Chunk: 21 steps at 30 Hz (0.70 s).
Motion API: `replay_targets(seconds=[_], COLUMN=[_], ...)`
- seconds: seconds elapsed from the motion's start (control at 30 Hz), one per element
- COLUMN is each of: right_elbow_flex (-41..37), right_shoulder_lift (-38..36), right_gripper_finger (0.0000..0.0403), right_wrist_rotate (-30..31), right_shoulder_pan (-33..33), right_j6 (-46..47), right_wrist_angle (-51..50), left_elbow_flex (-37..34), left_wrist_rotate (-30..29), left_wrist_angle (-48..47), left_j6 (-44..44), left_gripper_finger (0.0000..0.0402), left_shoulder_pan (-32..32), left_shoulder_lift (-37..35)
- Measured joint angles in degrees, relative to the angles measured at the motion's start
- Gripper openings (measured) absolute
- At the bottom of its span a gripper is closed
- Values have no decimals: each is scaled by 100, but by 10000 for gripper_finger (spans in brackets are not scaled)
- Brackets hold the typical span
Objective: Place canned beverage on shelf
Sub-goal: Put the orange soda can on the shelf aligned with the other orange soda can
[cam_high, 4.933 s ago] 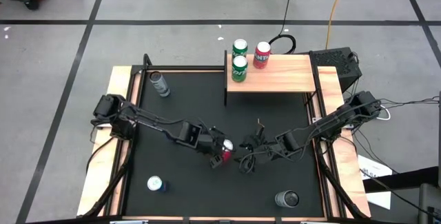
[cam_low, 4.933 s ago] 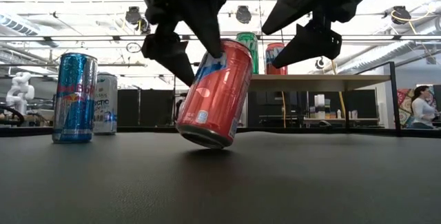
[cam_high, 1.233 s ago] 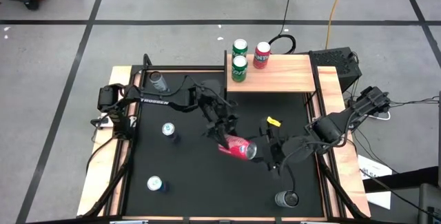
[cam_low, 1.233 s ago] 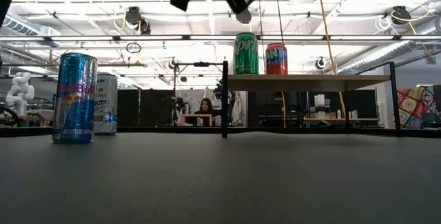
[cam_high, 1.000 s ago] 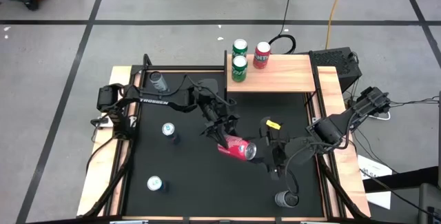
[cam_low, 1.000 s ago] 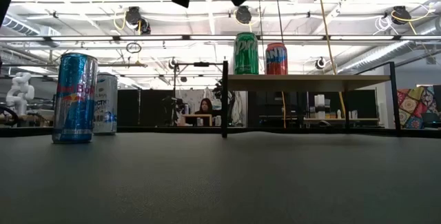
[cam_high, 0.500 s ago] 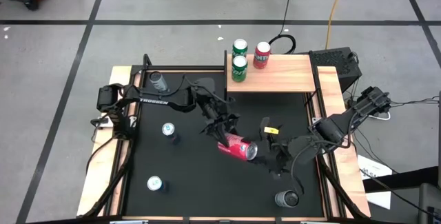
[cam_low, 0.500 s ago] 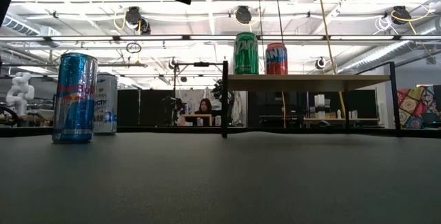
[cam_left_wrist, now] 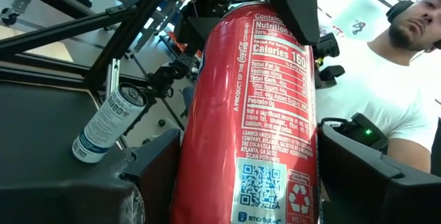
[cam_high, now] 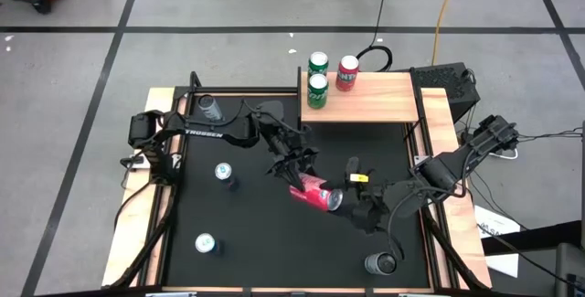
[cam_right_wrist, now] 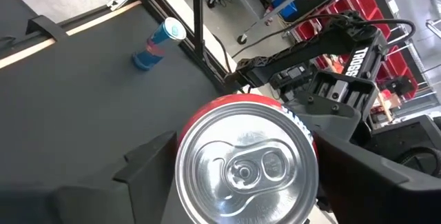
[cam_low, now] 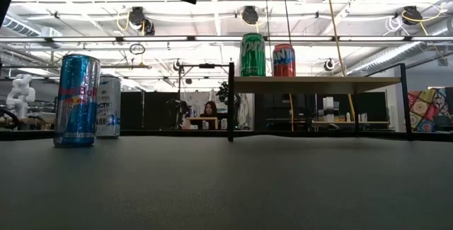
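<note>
A red cola can (cam_high: 313,194) is held in the air over the middle of the black mat, lying about level. Its tab end (cam_right_wrist: 246,162) points at my right gripper. My left gripper (cam_high: 294,176) is shut on it. My right gripper (cam_high: 350,200) is open, with a finger on either side of the can's tab end. The can does not show in the low view. The wooden shelf (cam_high: 370,100) stands at the far right and carries two green cans (cam_high: 316,91) and a red can (cam_high: 347,73). It also shows in the low view (cam_low: 318,81). My left gripper pinches the can's side wall (cam_left_wrist: 207,182) between its two fingers, on the half toward its bottom end. The fingers slant down from the table's far left. The can is lifted clear of the mat, about level. I cannot tell whether my right gripper's fingers (cam_right_wrist: 148,162) touch the can.
A blue can (cam_low: 76,100) and a silver can (cam_low: 108,106) stand on the left of the mat. Further cans show in the high view at the far left (cam_high: 212,110), near left (cam_high: 205,243) and near right (cam_high: 381,263). A person (cam_left_wrist: 406,52) is beyond the table.
My right gripper has moved toward the table's left, up to the can's tab end, and now has a finger on either side of it. My left gripper and the can have stayed about where they were.
</note>
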Motion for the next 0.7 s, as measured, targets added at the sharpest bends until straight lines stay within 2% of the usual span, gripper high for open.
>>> replay_targets(seconds=[0.13, 0.4, 0.53, 0.7], right_elbow_flex=[0, -2, -1, -1], right_shoulder_lift=[0, 17, 14, -7], right_gripper_finger=[298, 357, 349, 323], right_wrist_rotate=[-12, 217, 456, 453], right_shoulder_pan=[-75, -125, -117, -100], right_j6=[7, -58, -42, -34], right_wrist_angle=[-44, 72, 119, 87], left_elbow_flex=[0, 11, 11, 11], left_wrist_rotate=[-37, -372, -405, -342], left_wrist_angle=[0, 370, 476, 470], left_j6=[2, -291, -319, -310], left_gripper_finger=[283, 283, 283, 283], left_shoulder_pan=[0, 44, 39, 42], left_shoulder_lift=[0, 13, 17, 17])
